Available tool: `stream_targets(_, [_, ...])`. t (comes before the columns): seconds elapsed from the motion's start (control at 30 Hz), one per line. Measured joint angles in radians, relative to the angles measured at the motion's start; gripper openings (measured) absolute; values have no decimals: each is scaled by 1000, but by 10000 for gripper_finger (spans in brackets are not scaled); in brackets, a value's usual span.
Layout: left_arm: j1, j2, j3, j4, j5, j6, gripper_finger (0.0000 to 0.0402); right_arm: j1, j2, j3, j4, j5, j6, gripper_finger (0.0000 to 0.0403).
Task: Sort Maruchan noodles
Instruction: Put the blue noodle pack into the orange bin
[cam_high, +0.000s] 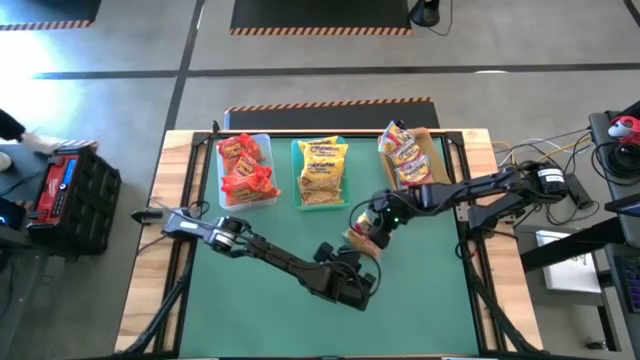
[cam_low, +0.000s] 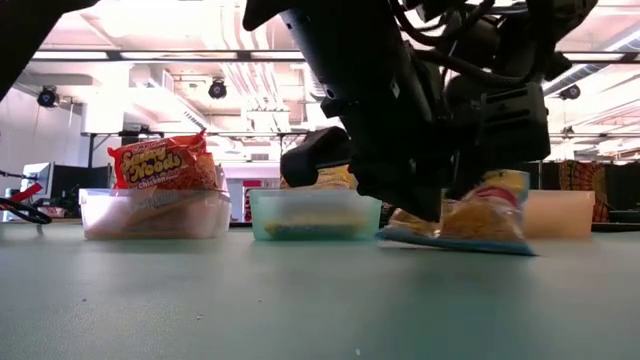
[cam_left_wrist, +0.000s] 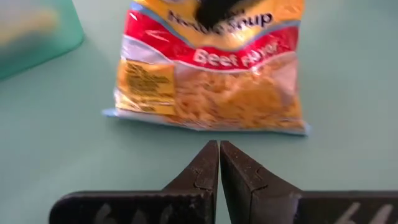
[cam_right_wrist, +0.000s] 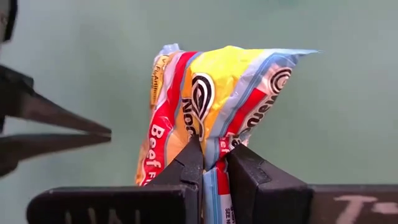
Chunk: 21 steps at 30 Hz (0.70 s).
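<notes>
Your right end effector (cam_right_wrist: 214, 163) pinches one beef packet (cam_right_wrist: 211, 106) mid-frame on the green counter (cam_high: 270, 315); left end effector (cam_left_wrist: 219, 163) shut, empty; three bins (cam_high: 320, 175) upper frame.

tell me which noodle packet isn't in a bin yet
The yellow-and-red beef packet on the green mat, pinched at its edge by the right hand. All others sit in the three bins along the table's far edge.

Lighting's even from overhead on my end: ceiling strip lights (cam_low: 200, 55) blow out to white glare in the low view, arms there are near-black silhouettes. Table (cam_high: 420, 300) mat evenly lit from above, only soft shadows under the arms. Left wrist view is soft: packet (cam_left_wrist: 211, 74) print blurred. Right wrist view sharper up close, background mushy.
</notes>
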Motion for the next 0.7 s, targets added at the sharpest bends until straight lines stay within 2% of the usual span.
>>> stream_targets(0.23, [-4, -1, 0, -20, 0, -3, 0, -6, -10, 65, -53, 72, -45, 34])
stream_targets(0.37, [-5, -2, 0, -23, 0, -3, 0, -14, -13, 96, -104, 111, -70, 18])
stream_targets(0.6, [-5, -2, 0, -26, 0, -3, 0, -22, -15, 146, -180, 134, -105, 8])
stream_targets(0.7, [-5, -2, 0, -26, 0, -3, 0, -29, -15, 187, -263, 205, -137, 8])
